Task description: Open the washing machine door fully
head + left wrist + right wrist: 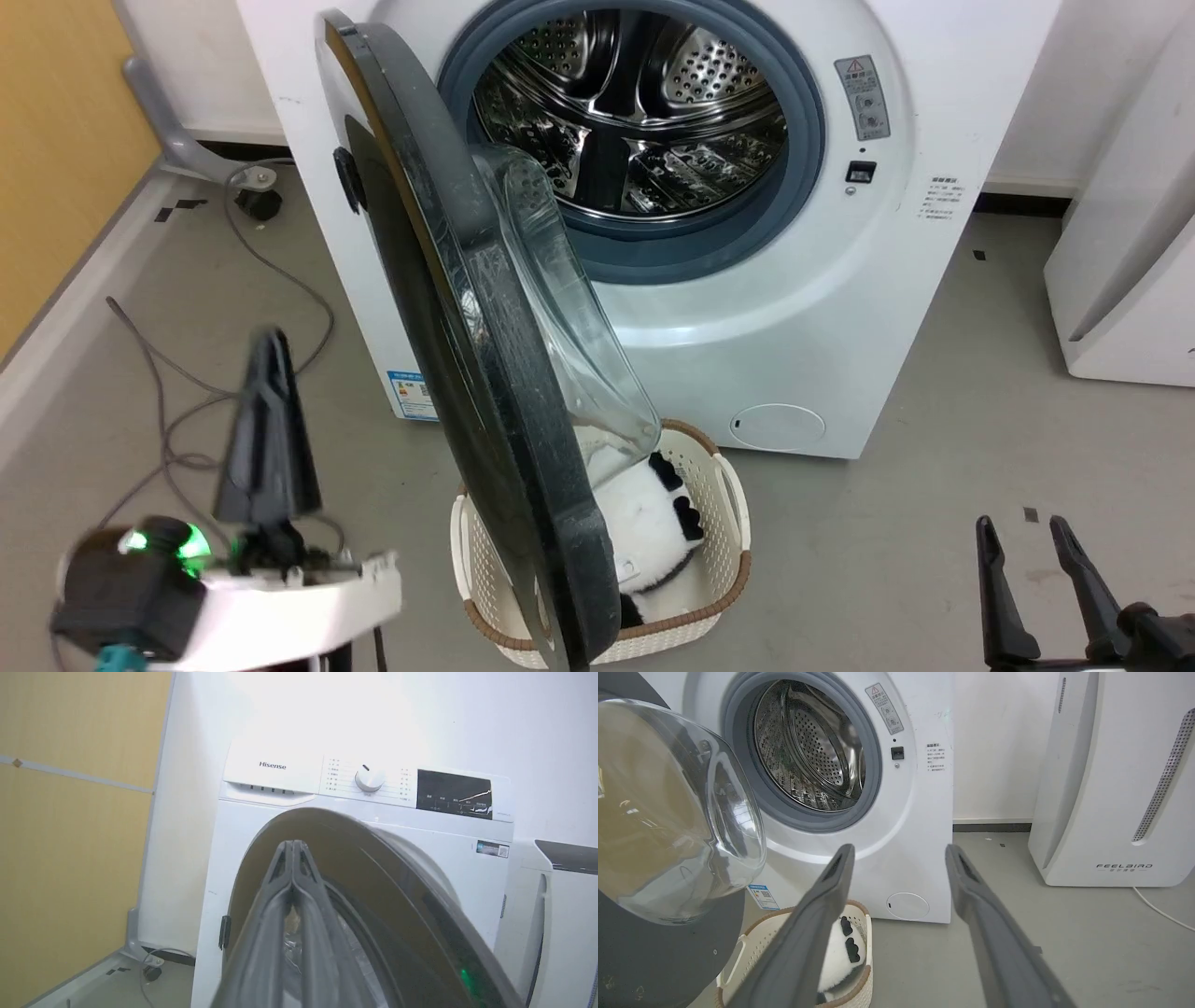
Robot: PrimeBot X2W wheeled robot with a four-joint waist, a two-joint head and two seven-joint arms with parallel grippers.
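Observation:
The white washing machine (840, 308) stands ahead with its steel drum (635, 103) exposed. The washing machine door (485, 373) is swung out towards me, almost edge-on, black rim down to the basket, and its glass bowl (569, 317) faces right. My left gripper (271, 336) is shut and empty, left of the door's outer face and apart from it. In the left wrist view the left gripper (293, 843) points at that dark outer face (373, 896). My right gripper (1019, 525) is open and low at the right. The right wrist view shows the right gripper (899, 848) open, with the bowl (677, 812) at its left.
A cream basket (724, 523) holding a black-and-white plush toy (644, 532) sits on the floor under the door's lower edge. Grey cables (168, 411) trail over the floor at the left by a yellow wall (56, 140). A white FEELBIRD appliance (1115, 788) stands at the right.

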